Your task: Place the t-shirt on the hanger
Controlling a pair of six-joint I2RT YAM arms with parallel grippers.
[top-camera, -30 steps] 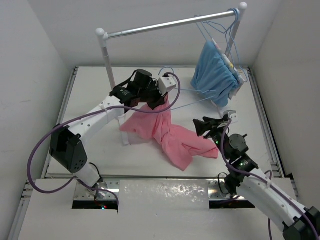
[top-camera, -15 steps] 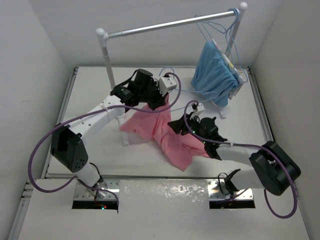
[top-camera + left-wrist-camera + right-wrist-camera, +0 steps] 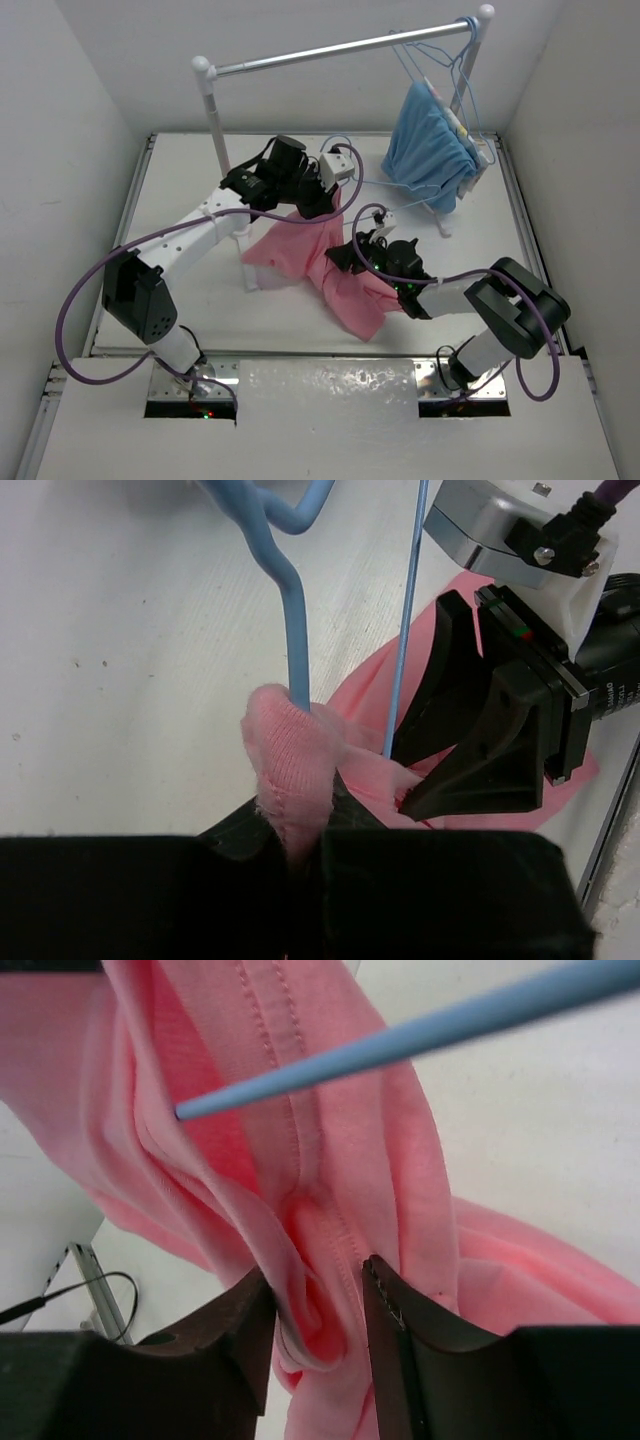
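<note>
A white table (image 3: 200, 290) fills a booth with plain white walls (image 3: 80, 100). A silver rail (image 3: 330, 48) on white posts crosses the far side. At the rail's right end hang a blue garment (image 3: 428, 140) and a few spare hangers (image 3: 455, 60). The pink t-shirt (image 3: 300, 250) lies rumpled on the table in front of the rail, under its middle stretch.

From above, both arms meet over the shirt. The left gripper (image 3: 320, 200) is nearer the rail and the right gripper (image 3: 340, 255) is just in front of it. Purple cables (image 3: 70, 300) loop along both arms.

The left wrist view adds what the overhead view hides. The left fingers are closed on a fold of pink cloth, and the thick blue wire of the hanger (image 3: 293, 630) runs down into that fold. A thinner blue wire passes beside it. The right gripper's black fingers touch the shirt close by.

The right wrist view shows its fingers set on either side of a seamed fold but not yet pinching it, with a blue wire crossing above.

White print on the black housing in the left wrist view is too blurred to read; it may be a maker's mark.
</note>
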